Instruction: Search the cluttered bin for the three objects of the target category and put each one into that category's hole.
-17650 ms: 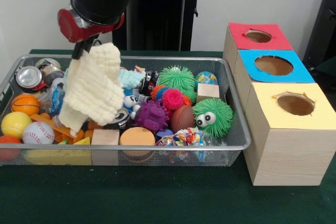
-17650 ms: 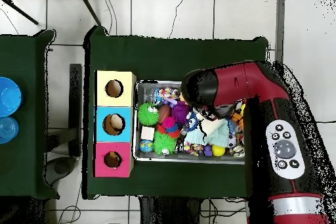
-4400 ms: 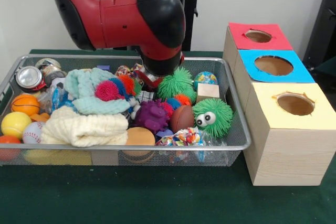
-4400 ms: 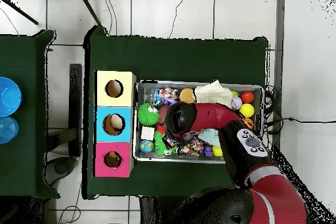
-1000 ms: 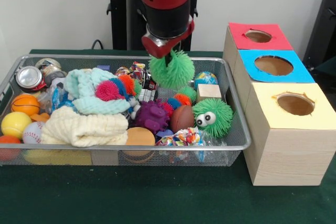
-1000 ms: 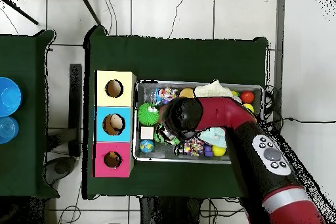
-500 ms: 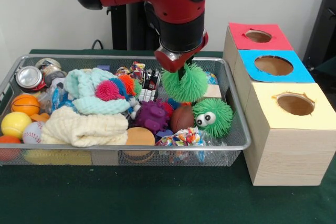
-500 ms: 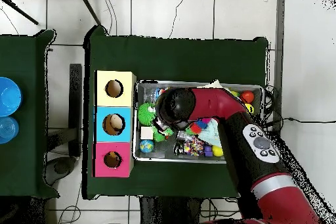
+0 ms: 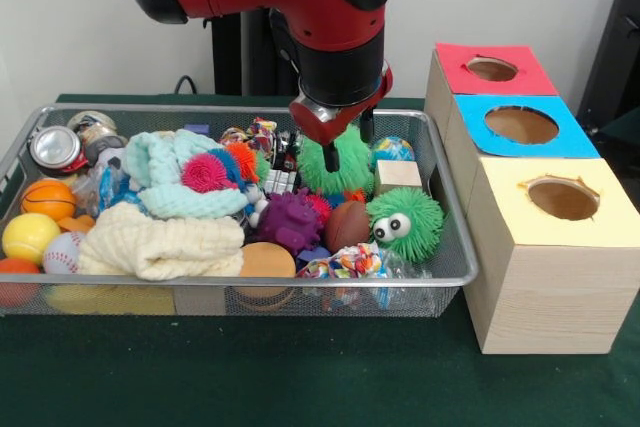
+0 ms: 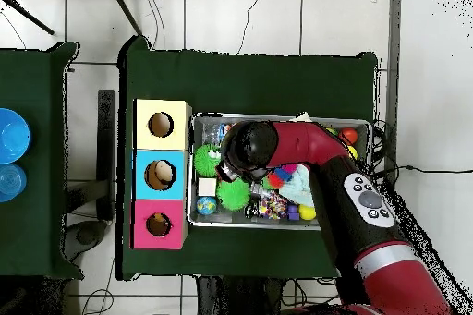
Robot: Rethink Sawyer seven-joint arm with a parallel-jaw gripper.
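— Green cloth covers the table (image 9: pixel 300 387), right? What sits on it?

— A wire mesh bin (image 9: pixel 455 247) crammed with toys, and just to its side a row of three wooden boxes, each with a round hole on top: a red-topped box (image 9: pixel 493 69), a blue-topped box (image 9: pixel 520 125) and a yellow-topped box (image 9: pixel 563 199).

— Where is the red and black arm's gripper (image 9: pixel 345 145)?

— Above the bin's right half. Two dark fingers (image 9: pixel 330 155) show spread apart, one on each side of the top of a green spiky ball (image 9: pixel 340 169); they are not closed on it.

— And that ball?

— It rests in the bin among the clutter, behind a green fuzzy ball with googly eyes (image 9: pixel 404 224) and beside a small wooden cube (image 9: pixel 397 176).

— Anything else nearby?

— A purple spiky toy (image 9: pixel 288 222), a cream knitted cloth (image 9: pixel 165 244), a pale teal knitted cloth (image 9: pixel 170 182) with a pink spiky ball (image 9: pixel 205 173) on it, and a crushed drink can (image 9: pixel 55 149) in the far corner.
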